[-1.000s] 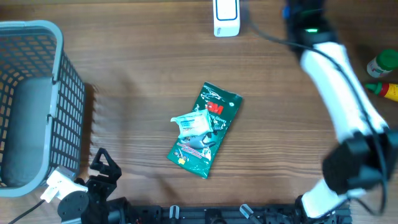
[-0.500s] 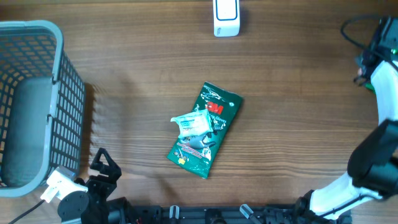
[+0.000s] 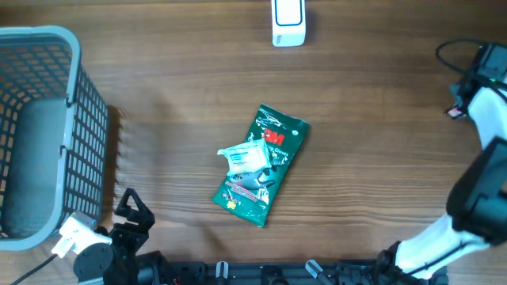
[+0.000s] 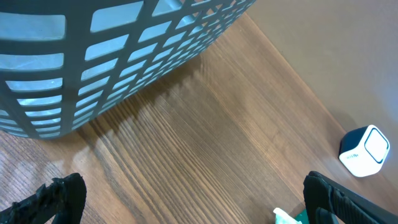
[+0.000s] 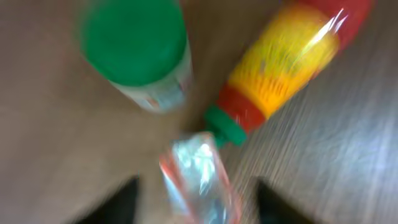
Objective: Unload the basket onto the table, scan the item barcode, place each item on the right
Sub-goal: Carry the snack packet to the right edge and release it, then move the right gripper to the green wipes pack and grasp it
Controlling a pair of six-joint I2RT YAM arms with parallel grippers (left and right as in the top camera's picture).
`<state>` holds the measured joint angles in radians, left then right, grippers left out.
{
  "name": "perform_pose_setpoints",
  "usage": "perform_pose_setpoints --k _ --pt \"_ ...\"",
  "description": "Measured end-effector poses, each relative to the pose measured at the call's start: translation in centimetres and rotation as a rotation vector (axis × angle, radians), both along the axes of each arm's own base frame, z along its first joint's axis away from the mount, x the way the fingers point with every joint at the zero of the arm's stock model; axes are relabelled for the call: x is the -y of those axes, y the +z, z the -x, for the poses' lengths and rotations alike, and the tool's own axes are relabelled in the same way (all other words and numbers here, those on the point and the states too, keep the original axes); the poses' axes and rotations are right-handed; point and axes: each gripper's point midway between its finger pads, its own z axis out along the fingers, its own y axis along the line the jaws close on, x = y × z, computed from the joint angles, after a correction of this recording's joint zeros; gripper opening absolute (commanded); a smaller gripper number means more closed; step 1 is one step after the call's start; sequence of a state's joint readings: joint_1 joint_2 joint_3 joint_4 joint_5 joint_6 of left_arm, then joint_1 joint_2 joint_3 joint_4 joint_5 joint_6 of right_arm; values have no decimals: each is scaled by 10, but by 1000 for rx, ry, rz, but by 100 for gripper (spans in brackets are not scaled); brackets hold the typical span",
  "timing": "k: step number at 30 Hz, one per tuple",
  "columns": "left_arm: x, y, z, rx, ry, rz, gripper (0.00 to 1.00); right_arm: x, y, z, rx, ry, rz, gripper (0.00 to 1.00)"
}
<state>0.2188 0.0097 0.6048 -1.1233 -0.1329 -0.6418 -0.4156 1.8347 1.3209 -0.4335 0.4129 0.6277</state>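
Observation:
A green packet (image 3: 261, 165) with a small white packet on top lies flat mid-table; its corner (image 4: 287, 216) peeks into the left wrist view. The white scanner (image 3: 288, 22) stands at the back edge, also visible as the scanner (image 4: 365, 151) in the left wrist view. My left gripper (image 4: 199, 205) is open and empty near the front left, over bare wood. My right gripper (image 5: 199, 202) is at the right edge, open, its blurred fingers (image 5: 124, 199) standing either side of a clear red-edged packet (image 5: 199, 174) without touching it.
A grey-blue mesh basket (image 3: 47, 119) fills the left side, and its wall (image 4: 124, 56) looms in the left wrist view. A green-capped bottle (image 5: 137, 50) and a yellow-and-red bottle (image 5: 292, 56) lie just beyond the right gripper. The right arm (image 3: 487, 158) runs along the right edge.
The right arm swung from the scanner at the back over to the right table edge by the bottles, and its jaws have opened. The left arm and green packet stayed put.

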Motion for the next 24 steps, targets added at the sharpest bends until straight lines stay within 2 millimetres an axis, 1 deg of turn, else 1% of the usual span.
perform_pose_setpoints --k 1,3,4,5,6,7,8,9,10,11,12,13,14,15,16,17,18,20,21,23,24 --pt "0 0 0 0 0 0 100 0 23 0 46 2 19 100" --pt "0 0 0 0 0 0 100 -7 77 2 166 20 49 100" --pt "0 0 0 0 0 0 100 -22 140 7 322 72 65 100" --pt "0 0 0 0 0 0 100 -29 168 9 389 98 74 100" --pt "0 0 0 0 1 0 100 -45 199 13 474 159 63 100" --pt "0 0 0 0 0 0 100 -65 224 18 541 228 37 100" --pt "0 0 0 0 0 0 100 -83 240 22 588 287 12 100" --pt "0 0 0 0 0 0 100 -108 254 28 631 364 -41 100" --pt "0 0 0 0 0 0 100 -131 261 33 655 435 -95 100" --pt "0 0 0 0 0 0 100 -155 264 37 668 505 -158 100" --pt "0 0 0 0 0 0 100 -177 263 40 665 567 -220 100" --pt "0 0 0 0 0 0 100 -204 259 42 651 644 -300 100" --pt "0 0 0 0 0 0 100 -223 254 44 632 698 -357 100" --pt "0 0 0 0 0 0 100 -248 244 44 594 760 -429 100" --pt "0 0 0 0 0 0 100 -267 235 45 561 805 -476 100" --pt "0 0 0 0 0 0 100 -302 218 46 498 895 -550 100" --pt "0 0 0 0 0 0 100 -327 204 49 447 960 -588 100" --pt "0 0 0 0 0 0 100 -365 180 54 362 1063 -631 100" --pt "0 0 0 0 0 0 100 -399 159 60 290 1150 -660 100" --pt "0 0 0 0 0 0 100 -436 131 69 203 1244 -691 99" --pt "0 0 0 0 1 0 100 -466 110 77 142 1319 -708 95"
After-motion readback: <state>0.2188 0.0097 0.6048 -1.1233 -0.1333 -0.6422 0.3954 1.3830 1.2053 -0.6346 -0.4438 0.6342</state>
